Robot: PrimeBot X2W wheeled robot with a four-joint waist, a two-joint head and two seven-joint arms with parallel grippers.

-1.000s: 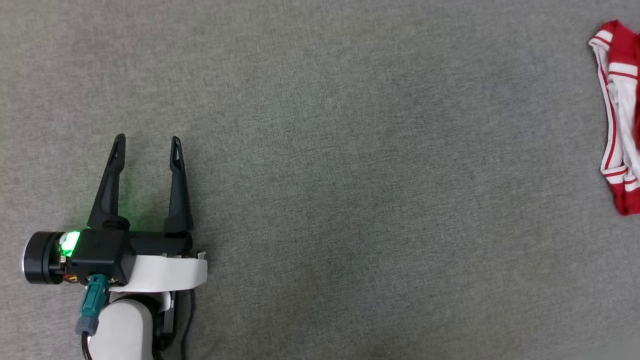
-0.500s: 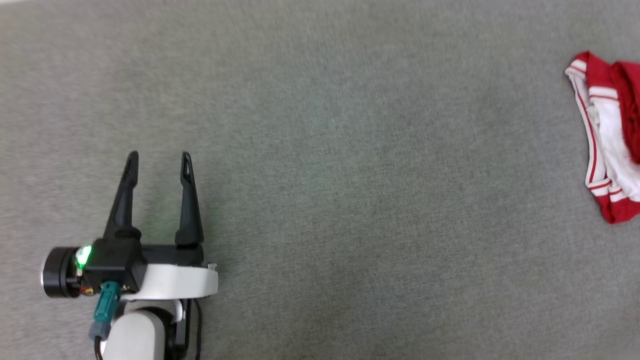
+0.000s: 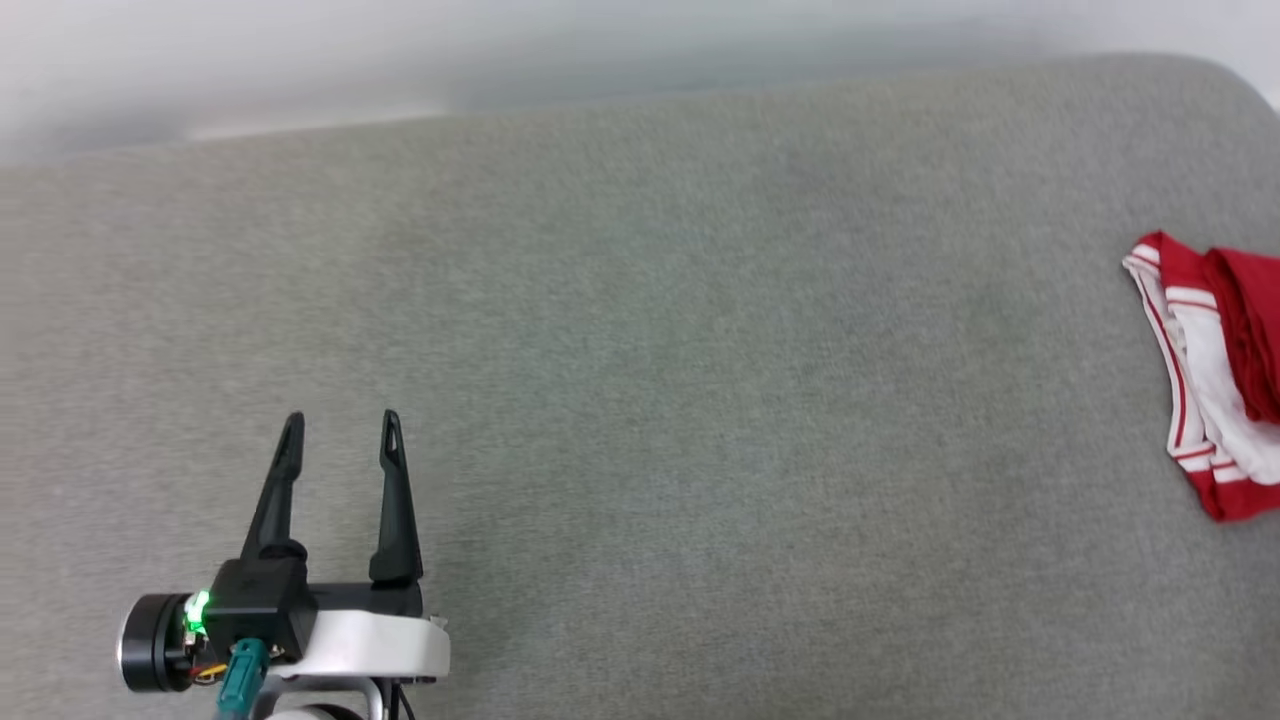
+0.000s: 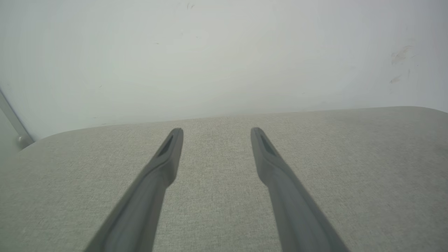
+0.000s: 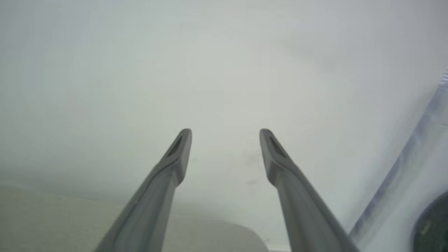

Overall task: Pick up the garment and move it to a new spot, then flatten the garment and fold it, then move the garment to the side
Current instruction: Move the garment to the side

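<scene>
The garment [image 3: 1215,380], a red T-shirt with white panels and red-and-white striped trim, lies bunched at the right edge of the grey fabric surface [image 3: 700,400], partly cut off in the head view. The left gripper [image 3: 341,417] is at the lower left, well apart from it, jaws spread and empty. The right gripper [image 5: 226,131] also stands open, holding nothing, facing a pale wall [image 5: 224,63]

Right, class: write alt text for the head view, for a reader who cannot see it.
A red and white garment lies bunched at the right edge of a grey surface, partly cut off by the frame. The left gripper is open at lower left, far from it; a pale wall runs along the top.
</scene>
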